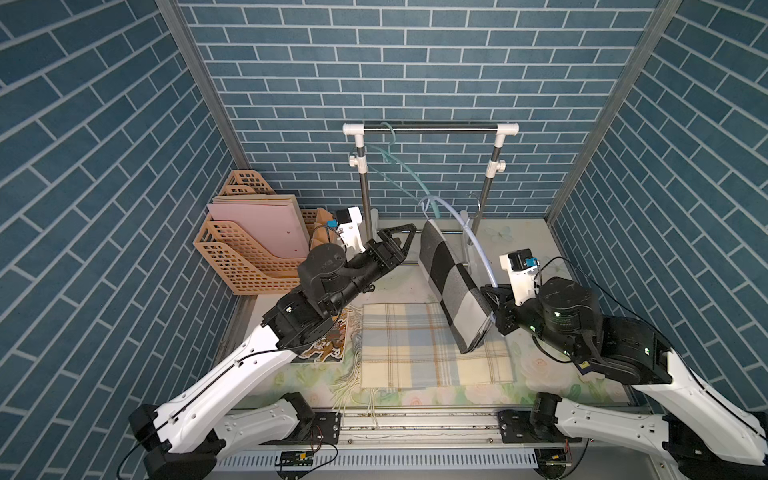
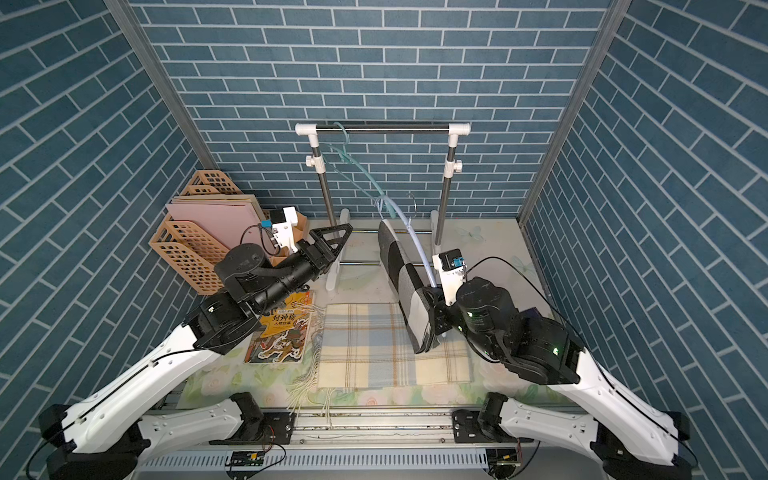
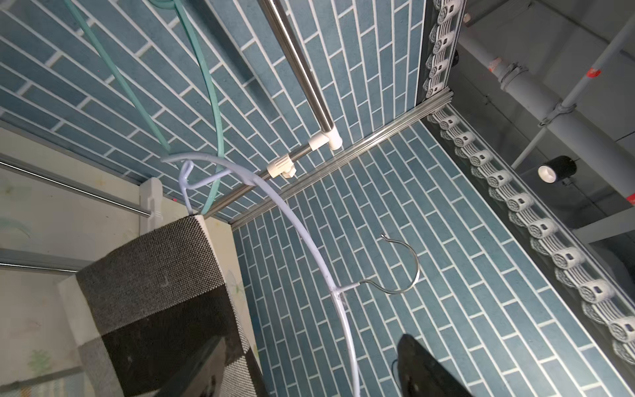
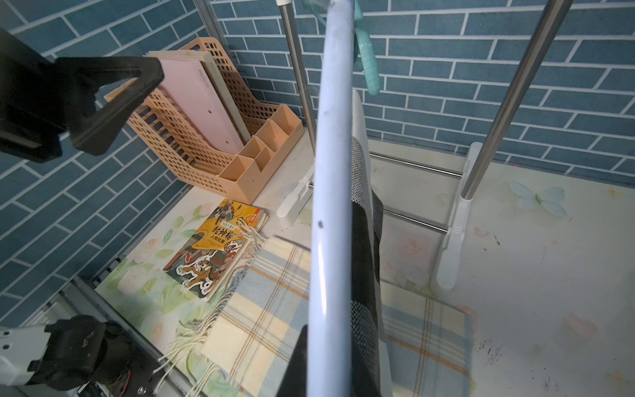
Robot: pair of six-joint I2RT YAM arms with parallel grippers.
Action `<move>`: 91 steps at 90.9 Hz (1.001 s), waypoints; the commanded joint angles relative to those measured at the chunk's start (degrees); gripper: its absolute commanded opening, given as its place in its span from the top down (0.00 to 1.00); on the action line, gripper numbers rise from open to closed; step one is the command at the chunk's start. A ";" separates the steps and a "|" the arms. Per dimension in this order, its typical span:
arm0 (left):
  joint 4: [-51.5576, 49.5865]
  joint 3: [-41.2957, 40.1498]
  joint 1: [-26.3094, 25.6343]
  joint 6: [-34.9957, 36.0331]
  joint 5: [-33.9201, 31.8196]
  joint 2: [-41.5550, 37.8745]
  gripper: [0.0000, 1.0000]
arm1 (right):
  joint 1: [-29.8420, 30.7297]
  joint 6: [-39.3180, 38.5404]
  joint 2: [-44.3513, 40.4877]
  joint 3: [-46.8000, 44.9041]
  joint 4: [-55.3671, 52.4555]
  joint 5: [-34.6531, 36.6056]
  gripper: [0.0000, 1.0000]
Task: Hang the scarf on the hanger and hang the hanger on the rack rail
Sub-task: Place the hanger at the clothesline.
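Our right gripper [image 1: 494, 305] is pinching one end of the pale hanger [image 4: 330, 172] and holds it in the air before the clothes rack [image 1: 432, 126]. The checked grey scarf [image 1: 451, 282] hangs folded over it, above the plaid scarf [image 1: 415, 345] that lies flat on the table. Our left gripper [image 1: 405, 241] stands spread, near the checked grey scarf and not touching it.

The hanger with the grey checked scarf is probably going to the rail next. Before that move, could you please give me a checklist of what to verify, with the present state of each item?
1. Checked scarf draped over white hanger: ok.
2. Right end effector shut on the hanger: ok.
3. Left end effector open, apart from the scarf: ok.
4. Metal hook free, nothing caught on it: ok.
5. Rail has room beside the teal hanger: ok.
6. Scarf hangs evenly on both sides: cannot tell.
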 commanded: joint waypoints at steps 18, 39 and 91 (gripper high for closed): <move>-2.95 -1.89 0.38 3.54 -2.34 -1.75 0.19 | -0.07 1.67 -2.07 11.06 -8.24 -0.94 1.00; -2.92 -3.71 0.38 3.54 -4.07 -3.32 0.19 | -0.07 2.74 -4.63 11.24 -11.93 2.58 1.00; -1.84 -10.98 0.38 5.42 -8.94 -8.25 0.19 | -0.12 -7.46 1.47 9.58 9.90 11.58 1.00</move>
